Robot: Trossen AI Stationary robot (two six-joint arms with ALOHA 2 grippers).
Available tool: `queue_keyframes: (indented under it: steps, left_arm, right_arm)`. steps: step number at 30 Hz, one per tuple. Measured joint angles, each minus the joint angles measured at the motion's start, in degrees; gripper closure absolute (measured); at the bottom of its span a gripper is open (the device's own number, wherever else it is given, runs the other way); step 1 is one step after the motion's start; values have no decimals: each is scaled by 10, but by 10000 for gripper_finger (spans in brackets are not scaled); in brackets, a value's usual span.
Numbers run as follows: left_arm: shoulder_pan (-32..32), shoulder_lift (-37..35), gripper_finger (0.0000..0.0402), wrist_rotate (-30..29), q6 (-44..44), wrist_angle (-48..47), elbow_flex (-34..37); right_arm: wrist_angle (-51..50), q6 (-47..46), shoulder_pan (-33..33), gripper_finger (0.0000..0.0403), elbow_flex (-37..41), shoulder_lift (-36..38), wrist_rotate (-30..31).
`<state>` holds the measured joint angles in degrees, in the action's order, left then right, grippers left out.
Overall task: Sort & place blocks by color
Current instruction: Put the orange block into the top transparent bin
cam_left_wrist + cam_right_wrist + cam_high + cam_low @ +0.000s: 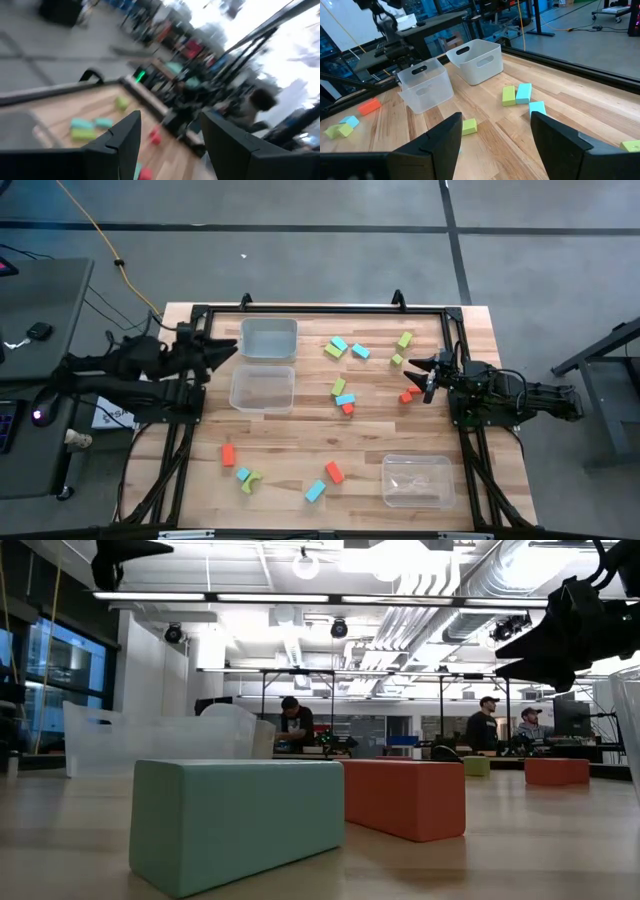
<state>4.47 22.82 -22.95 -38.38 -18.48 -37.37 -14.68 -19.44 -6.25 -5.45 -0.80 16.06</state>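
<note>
Hovering over the right edge of the table [300, 440], the right gripper [418, 372] has its fingers spread with nothing between them; 2 red blocks [410, 394] lie just below its tip in the high view, and a green block [397, 360] sits just beside it toward the far edge. The left gripper [228, 348] is over the left side, pointing at the far clear bin [269, 338], fingers likewise apart and empty, well away from all blocks.

Blocks are scattered: a green and 2 blue [339, 345] near the far centre, a green, blue and red cluster [344, 398] mid-table, a red block [228, 454] and a blue piece with the green arch [250, 480] near the front left, a red [334, 471] and a blue block [315, 491] at front centre. All 3 bins look empty.

Left wrist view is heavily blurred; blocks and the table edge are still discernible. Low view shows 1 blue block [238, 820] and 1 red [405, 798] close up, long axes across the picture; farther blocks are tiny.

Front-centre red and blue blocks lie diagonally.
</note>
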Motion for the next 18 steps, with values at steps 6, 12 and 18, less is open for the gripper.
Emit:
queue_keyframes:
  steps: [6,12,18]
  left_arm:
    - [0,106,218,-13,-134,-186,-136]
    - [-2,179,218,17,-258,-339,-223]
    - [-6,232,218,68,-362,-452,-238]
  right_arm:
    - [0,0,0,176,0,0,0]
    - [0,0,0,176,0,0,0]
    - [0,0,0,176,0,0,0]
